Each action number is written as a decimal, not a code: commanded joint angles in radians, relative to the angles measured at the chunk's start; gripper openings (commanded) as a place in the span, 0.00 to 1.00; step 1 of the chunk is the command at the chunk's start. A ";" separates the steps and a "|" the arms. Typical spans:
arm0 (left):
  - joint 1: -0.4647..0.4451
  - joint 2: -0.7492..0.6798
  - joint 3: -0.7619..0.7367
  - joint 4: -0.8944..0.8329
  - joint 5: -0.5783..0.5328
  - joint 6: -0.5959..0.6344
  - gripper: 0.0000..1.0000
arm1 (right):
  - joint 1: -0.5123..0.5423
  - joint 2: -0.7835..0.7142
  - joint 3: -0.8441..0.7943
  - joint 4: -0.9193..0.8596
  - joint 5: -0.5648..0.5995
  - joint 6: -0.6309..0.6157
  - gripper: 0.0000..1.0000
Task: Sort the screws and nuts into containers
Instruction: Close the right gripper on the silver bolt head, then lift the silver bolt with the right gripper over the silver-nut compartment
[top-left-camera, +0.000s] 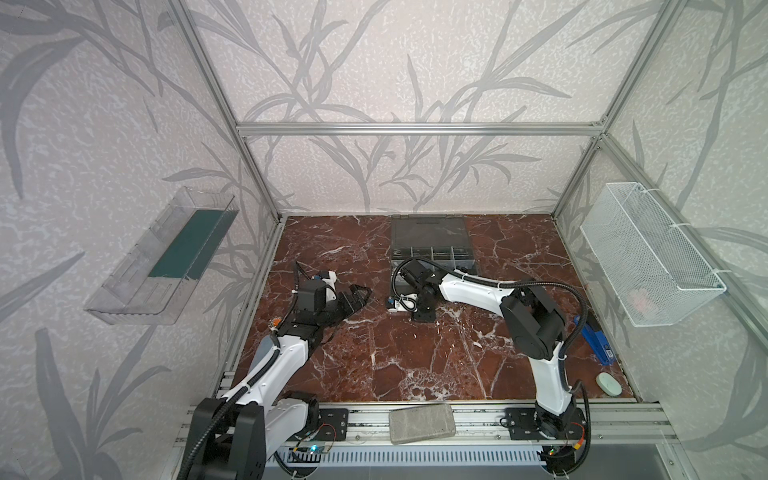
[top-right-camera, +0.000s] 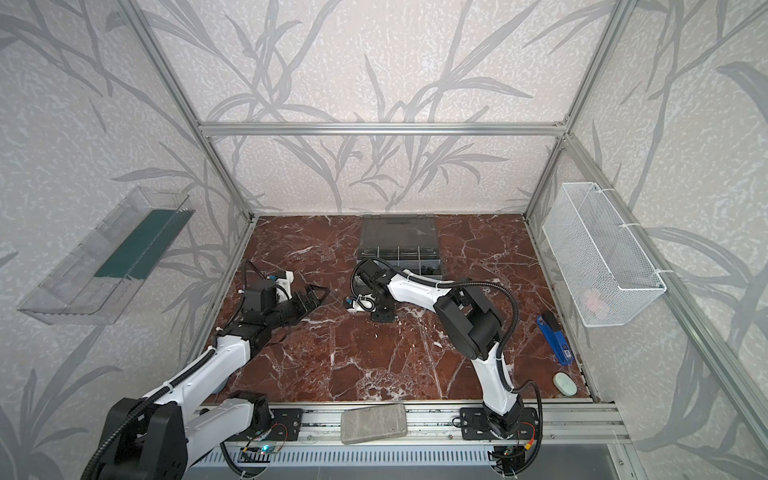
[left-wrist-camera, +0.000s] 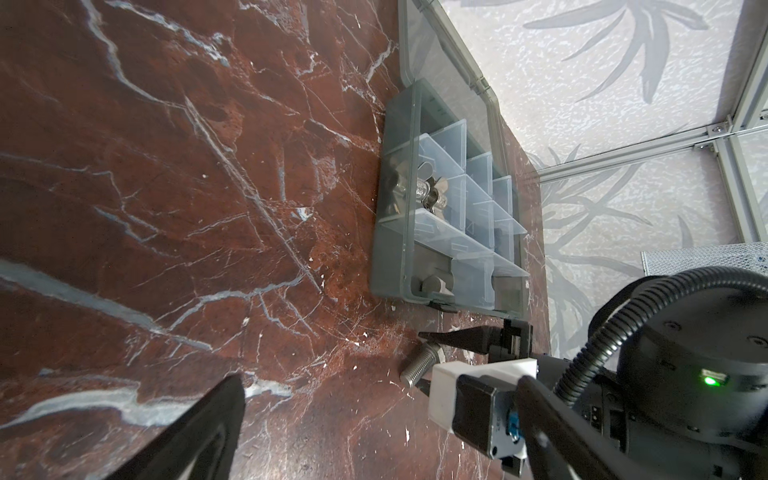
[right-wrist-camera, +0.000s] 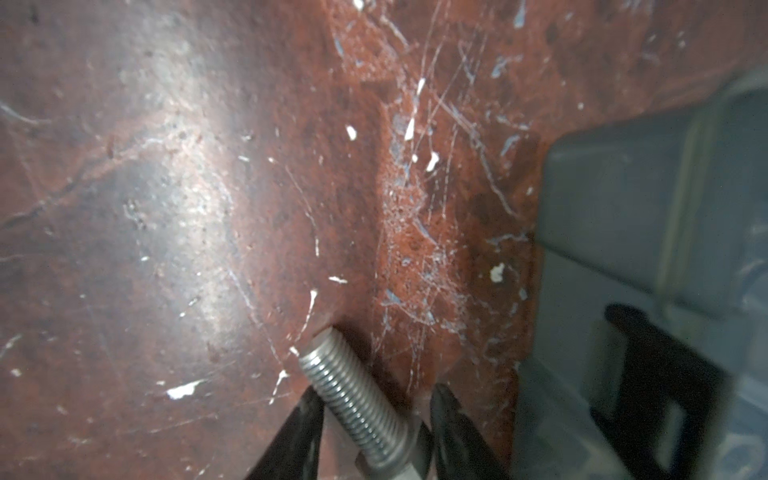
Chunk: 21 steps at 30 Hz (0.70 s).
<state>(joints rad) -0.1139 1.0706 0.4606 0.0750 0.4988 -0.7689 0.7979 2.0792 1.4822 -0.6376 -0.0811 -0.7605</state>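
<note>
At mid-frame in both top views, the right gripper (top-left-camera: 424, 318) points down at the red-brown marbled table (top-left-camera: 415, 365), just in front of the dark grey organizer case (top-left-camera: 428, 232), whose lid stands open on the far side. In the right wrist view, its two black fingers straddle one silver screw (right-wrist-camera: 353, 403) lying flat on the table. One fingertip (right-wrist-camera: 307, 411) sits against the thread and the opposite one stands off with a sliver of table between, so the jaws are apart, not clamped. In the left wrist view, the same screw (left-wrist-camera: 417, 368) lies between those fingers near a corner of the case. The containers (left-wrist-camera: 446, 145) appear there as clear-walled cells, one holding silver winged nuts (left-wrist-camera: 432, 193). The left gripper (top-left-camera: 358, 297) hovers left of centre in both top views, fingers spread wide and holding nothing. The step in hand is judged to be the closing grasp on the screw. Because one finger meets the round thread first, the screw may roll or pivot out of the gap as the jaws close. The fingers appear to sit toward the head end, so the free shank could swing on lifting and slip from the smooth tips. With the case so close, a skewed lift could knock its wall, or a loose hold could drop the screw outside a cell or among the nuts.
</note>
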 joint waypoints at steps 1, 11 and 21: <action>0.008 -0.006 -0.007 0.000 -0.003 -0.003 0.99 | -0.006 0.042 0.004 -0.051 -0.019 -0.011 0.37; 0.014 -0.003 -0.008 0.000 0.001 -0.002 0.99 | -0.025 0.041 -0.015 -0.085 -0.058 0.018 0.28; 0.016 -0.012 -0.013 0.000 0.003 -0.006 0.99 | -0.045 -0.011 -0.065 -0.063 -0.138 0.079 0.06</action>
<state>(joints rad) -0.1028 1.0706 0.4599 0.0753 0.4995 -0.7704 0.7624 2.0750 1.4685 -0.6434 -0.1715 -0.7166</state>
